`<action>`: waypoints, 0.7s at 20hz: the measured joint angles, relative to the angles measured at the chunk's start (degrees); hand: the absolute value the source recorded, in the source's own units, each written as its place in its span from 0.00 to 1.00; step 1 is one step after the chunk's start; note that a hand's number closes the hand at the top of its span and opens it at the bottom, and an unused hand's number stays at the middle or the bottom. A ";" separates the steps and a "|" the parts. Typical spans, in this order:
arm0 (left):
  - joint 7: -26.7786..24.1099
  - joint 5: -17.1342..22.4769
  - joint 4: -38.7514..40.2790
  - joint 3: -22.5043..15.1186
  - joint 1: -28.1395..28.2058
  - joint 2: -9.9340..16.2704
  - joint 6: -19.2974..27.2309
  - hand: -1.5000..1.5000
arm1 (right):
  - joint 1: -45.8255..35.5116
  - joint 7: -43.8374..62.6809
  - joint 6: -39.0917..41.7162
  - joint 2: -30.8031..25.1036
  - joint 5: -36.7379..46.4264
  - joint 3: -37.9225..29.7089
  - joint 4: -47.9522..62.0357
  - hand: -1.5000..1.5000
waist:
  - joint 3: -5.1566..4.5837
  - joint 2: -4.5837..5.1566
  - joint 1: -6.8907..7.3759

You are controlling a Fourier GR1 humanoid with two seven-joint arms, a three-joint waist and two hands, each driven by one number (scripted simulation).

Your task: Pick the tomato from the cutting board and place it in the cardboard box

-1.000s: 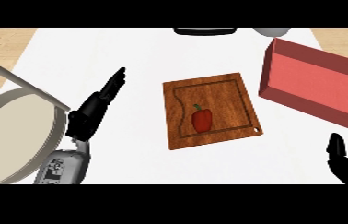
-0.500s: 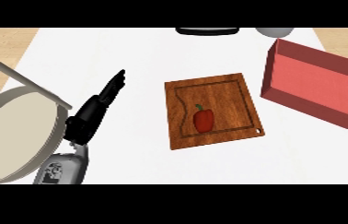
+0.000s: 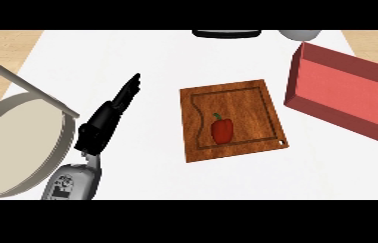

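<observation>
Tomato [image 3: 222,130] lies on cutting board [image 3: 251,102]; left robot hand [image 3: 109,118] outstretched, straight-fingered, empty.

Even, bright, diffuse illumination is observed across the white counter [image 3: 148,57], with no glare, and only faint shading is cast beside objects.
</observation>
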 measured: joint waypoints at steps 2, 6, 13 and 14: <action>-0.19 0.51 0.12 0.44 0.17 0.38 -0.71 0.50 | -2.50 -0.53 -1.37 -0.58 0.22 0.14 3.97 1.00 | 0.00 0.02 0.07; 0.71 -0.05 -0.59 -0.33 -0.02 -0.44 -0.34 0.50 | -6.99 -3.62 -5.12 -2.88 1.86 0.08 14.28 1.00 | 0.01 0.06 0.24; 0.01 -0.10 0.11 0.00 -0.28 -0.46 -0.66 0.50 | -11.83 -9.85 -11.96 -6.05 7.10 2.35 30.82 1.00 | 0.02 0.16 0.48; -0.65 -0.14 0.75 0.22 -0.25 -0.39 -0.65 0.50 | -12.09 -10.26 -12.51 -6.22 7.67 2.80 32.07 1.00 | 0.02 0.15 0.40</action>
